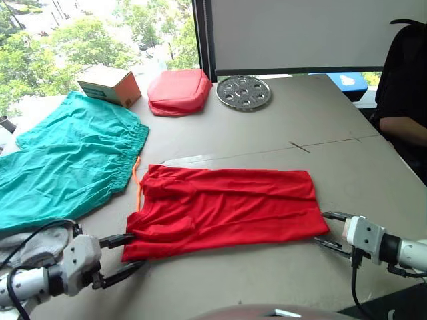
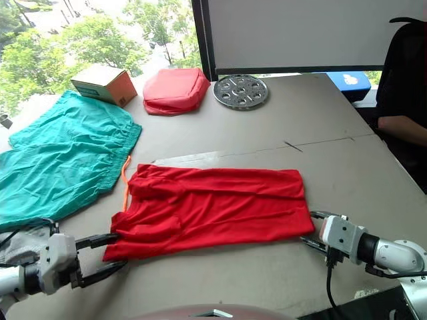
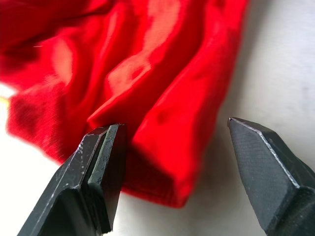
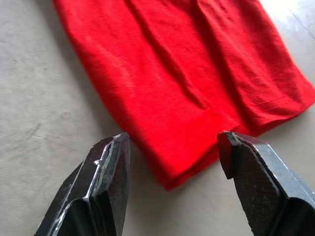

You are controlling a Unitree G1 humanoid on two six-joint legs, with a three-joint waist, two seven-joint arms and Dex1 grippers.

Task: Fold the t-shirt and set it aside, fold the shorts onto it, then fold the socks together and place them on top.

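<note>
The red t-shirt [image 1: 223, 207] lies folded into a long band across the middle of the grey table [image 1: 320, 133]. My left gripper [image 1: 137, 251] is open at the band's near-left corner, and in the left wrist view that corner [image 3: 162, 147] sits between the fingers. My right gripper [image 1: 320, 229] is open at the near-right corner, whose edge [image 4: 187, 167] lies between its fingertips. The teal shorts [image 1: 67, 160] are spread flat at the left, with the orange drawstring [image 1: 137, 181] reaching toward the t-shirt. A grey-white sock [image 1: 37, 245] shows at the near left, partly hidden by my left arm.
At the back of the table stand a cardboard box [image 1: 110, 85], a pinkish-red padded pouch [image 1: 178, 92] and a round metal plate [image 1: 243, 92]. A person in black [image 1: 403, 100] sits at the right edge.
</note>
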